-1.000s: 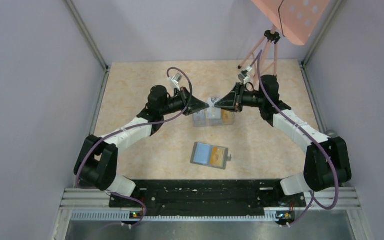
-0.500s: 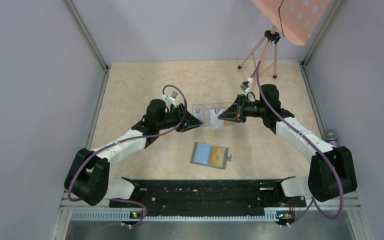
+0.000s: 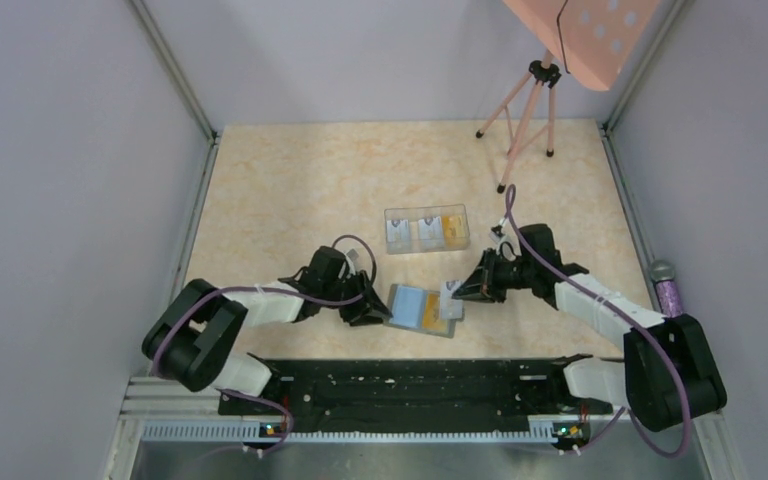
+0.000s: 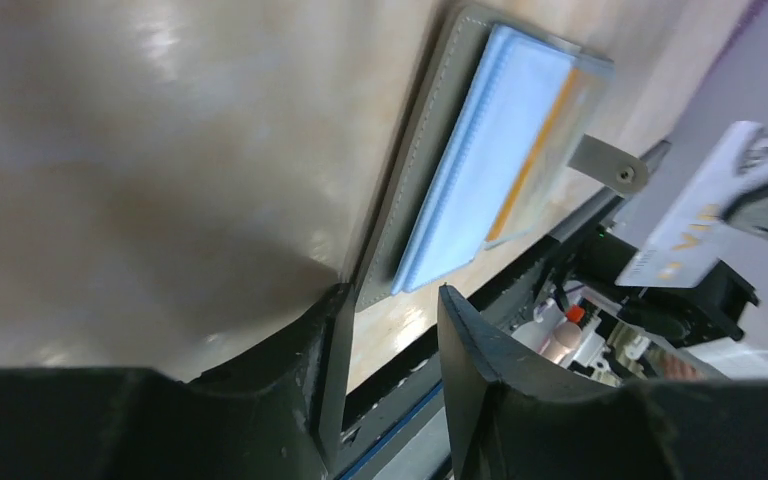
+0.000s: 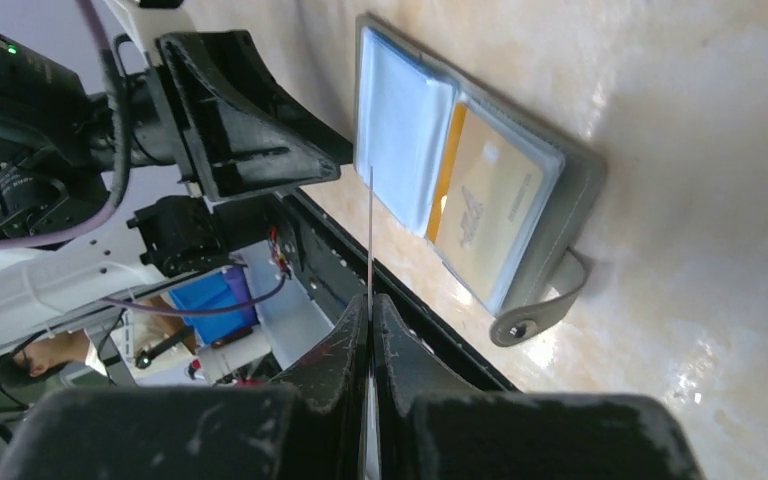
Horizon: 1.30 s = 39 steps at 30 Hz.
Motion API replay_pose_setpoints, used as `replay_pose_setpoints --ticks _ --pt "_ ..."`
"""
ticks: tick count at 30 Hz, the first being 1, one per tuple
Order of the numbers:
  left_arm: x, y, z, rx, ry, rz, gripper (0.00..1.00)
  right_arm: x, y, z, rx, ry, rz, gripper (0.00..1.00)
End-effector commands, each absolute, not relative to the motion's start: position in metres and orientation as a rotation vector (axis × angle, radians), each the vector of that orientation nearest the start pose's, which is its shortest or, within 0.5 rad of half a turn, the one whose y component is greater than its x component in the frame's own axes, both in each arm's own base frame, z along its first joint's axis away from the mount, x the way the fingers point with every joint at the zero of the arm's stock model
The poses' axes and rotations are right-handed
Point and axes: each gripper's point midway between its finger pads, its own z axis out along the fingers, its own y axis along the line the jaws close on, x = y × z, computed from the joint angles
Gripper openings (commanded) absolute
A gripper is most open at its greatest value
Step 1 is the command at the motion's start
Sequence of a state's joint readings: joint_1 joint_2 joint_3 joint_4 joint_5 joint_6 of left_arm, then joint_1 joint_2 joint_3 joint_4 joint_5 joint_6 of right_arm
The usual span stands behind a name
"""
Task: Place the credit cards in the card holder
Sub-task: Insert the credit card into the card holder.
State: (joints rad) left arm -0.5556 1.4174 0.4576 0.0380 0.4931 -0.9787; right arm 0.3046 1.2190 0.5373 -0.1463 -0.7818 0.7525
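I see the card holder [image 3: 412,307] lying open on the bench [image 3: 300,190], near centre, with its light blue pocket on the left and an orange card [image 5: 485,215] in its right slot. My left gripper [image 3: 372,310] is at the holder's left edge, jaws partly apart. My right gripper [image 5: 370,305] is pinched tight on a pale credit card [image 4: 685,240], held above the holder's right side. Farther back, the clear box [image 3: 425,209] holds pale cards [image 3: 398,233] in its left and middle compartments and orange ones [image 3: 452,230] in the right.
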Motion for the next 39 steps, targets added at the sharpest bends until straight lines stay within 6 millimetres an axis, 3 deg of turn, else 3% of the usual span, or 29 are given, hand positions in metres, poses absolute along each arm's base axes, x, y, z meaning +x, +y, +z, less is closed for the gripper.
replay_pose_setpoints --ticks 1,6,8,14,21,28,39 --pt "0.180 -0.266 0.019 -0.313 2.691 -1.291 0.43 0.192 0.210 0.095 0.119 2.526 1.372 0.00" --pt "0.165 -0.293 0.017 -0.258 2.728 -1.330 0.39 0.189 0.208 0.088 0.114 2.531 1.356 0.00" --pt "0.161 -0.295 0.014 -0.274 2.745 -1.306 0.38 0.192 0.207 0.086 0.103 2.532 1.329 0.00" --pt "0.157 -0.287 0.008 -0.318 2.758 -1.221 0.37 0.204 0.197 0.078 0.046 2.563 1.183 0.00" --pt "0.161 -0.275 0.002 -0.329 2.794 -1.066 0.37 0.213 0.205 0.068 -0.038 2.592 1.216 0.00" --pt "0.164 -0.277 -0.006 -0.317 2.839 -1.018 0.27 0.222 0.212 0.066 -0.096 2.602 1.259 0.00" --pt "0.166 -0.280 -0.014 -0.309 2.878 -0.987 0.19 0.214 0.212 0.049 -0.132 2.650 1.286 0.00"
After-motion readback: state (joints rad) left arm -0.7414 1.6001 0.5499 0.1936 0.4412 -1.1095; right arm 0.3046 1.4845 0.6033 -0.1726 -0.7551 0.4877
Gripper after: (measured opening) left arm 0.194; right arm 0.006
